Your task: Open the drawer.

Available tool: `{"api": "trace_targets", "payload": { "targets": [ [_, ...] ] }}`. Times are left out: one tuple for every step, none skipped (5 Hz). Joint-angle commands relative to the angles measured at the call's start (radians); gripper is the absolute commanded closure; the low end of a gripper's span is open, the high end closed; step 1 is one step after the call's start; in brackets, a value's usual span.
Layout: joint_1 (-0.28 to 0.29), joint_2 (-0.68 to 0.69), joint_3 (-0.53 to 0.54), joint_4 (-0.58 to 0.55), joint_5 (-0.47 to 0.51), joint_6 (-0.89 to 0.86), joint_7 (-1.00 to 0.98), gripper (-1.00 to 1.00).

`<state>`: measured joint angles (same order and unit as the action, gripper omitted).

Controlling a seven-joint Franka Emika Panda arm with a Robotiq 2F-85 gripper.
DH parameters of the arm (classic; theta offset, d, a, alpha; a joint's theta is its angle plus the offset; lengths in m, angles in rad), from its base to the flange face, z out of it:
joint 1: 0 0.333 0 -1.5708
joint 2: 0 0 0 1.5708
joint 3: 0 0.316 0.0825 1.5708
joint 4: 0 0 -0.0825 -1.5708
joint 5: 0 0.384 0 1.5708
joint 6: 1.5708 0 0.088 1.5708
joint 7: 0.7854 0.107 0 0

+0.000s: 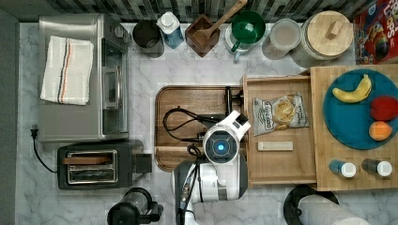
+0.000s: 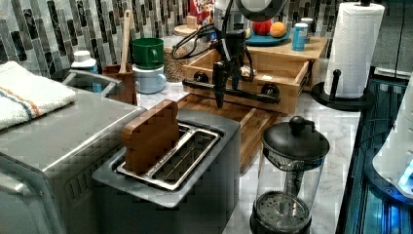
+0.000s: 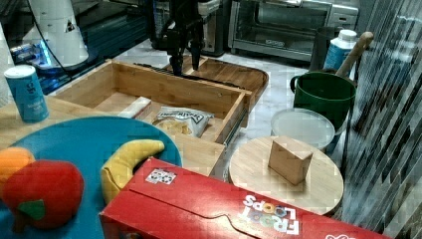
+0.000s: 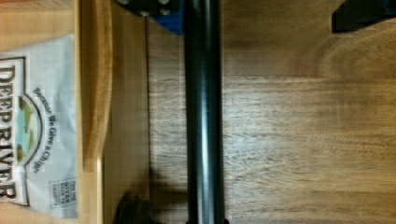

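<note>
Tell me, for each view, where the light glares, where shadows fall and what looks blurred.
Top view: even light, a bright blue glow on the arm's ring light. Left view: the toaster up close looks soft; blue reflections at the left view's right edge. Right view: the cereal box and the apple up close are blurred. Wrist view: the handle is soft, with a dark shadow beside it on the board.
</note>
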<state>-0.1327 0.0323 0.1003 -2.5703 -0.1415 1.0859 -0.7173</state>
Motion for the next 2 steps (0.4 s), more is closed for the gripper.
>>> {"api": "trace_targets", "payload": {
  "targets": [
    [0.059, -0.026, 0.065, 0.015, 0.009, 0.014, 0.072, -1.0],
    [0.057, -0.026, 0.067, 0.015, 0.009, 0.014, 0.072, -1.0]
  ]
}}
